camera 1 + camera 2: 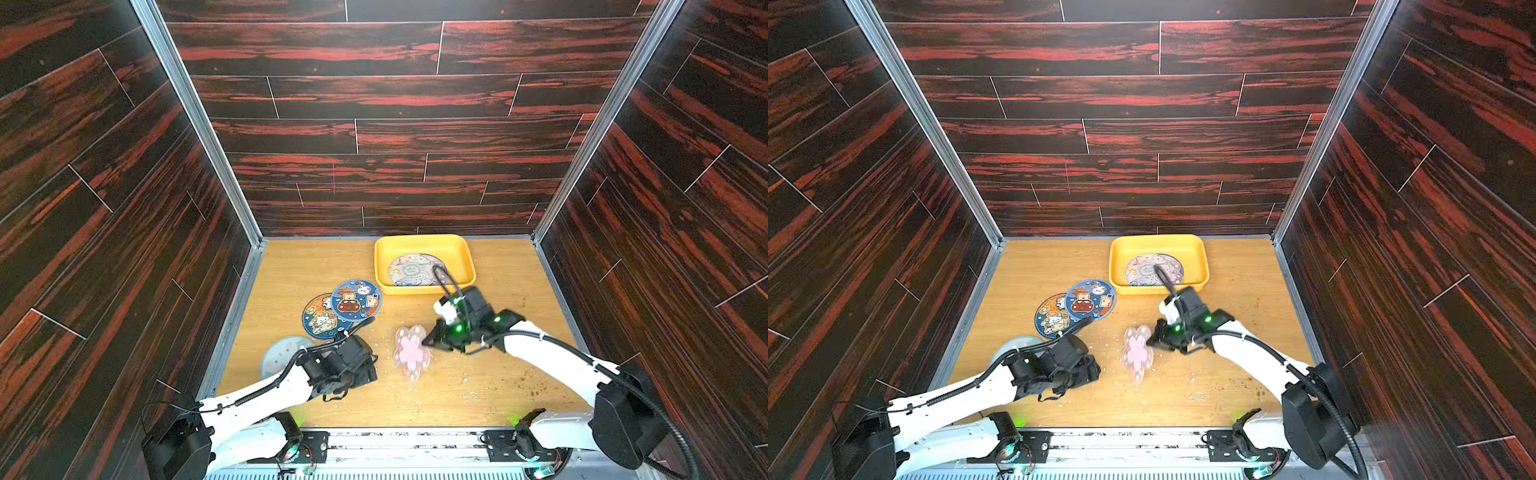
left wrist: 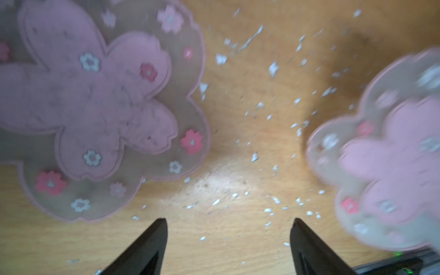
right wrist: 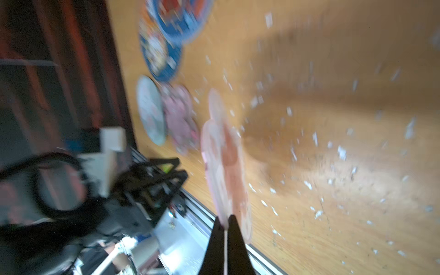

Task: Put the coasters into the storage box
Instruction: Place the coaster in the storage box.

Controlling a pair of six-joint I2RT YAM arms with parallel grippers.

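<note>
Right wrist: right gripper (image 3: 224,221) around coaster (image 3: 225,164) edge

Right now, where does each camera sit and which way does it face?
Top views: above the base, looking down at table, storage box, left arm, right arm.
Left wrist: looks past open left gripper at lying pink coaster.
Right wrist: looks along shut right gripper; left arm shows.
Shared: all see the held pink coaster.

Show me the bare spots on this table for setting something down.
Bare: the table's rear-left corner, between storage box and side wall; the strip right of the box; the front middle between the arms, flecked with scraps. Crowded: front-left, around the blue coasters, grey coaster and left arm.
</note>
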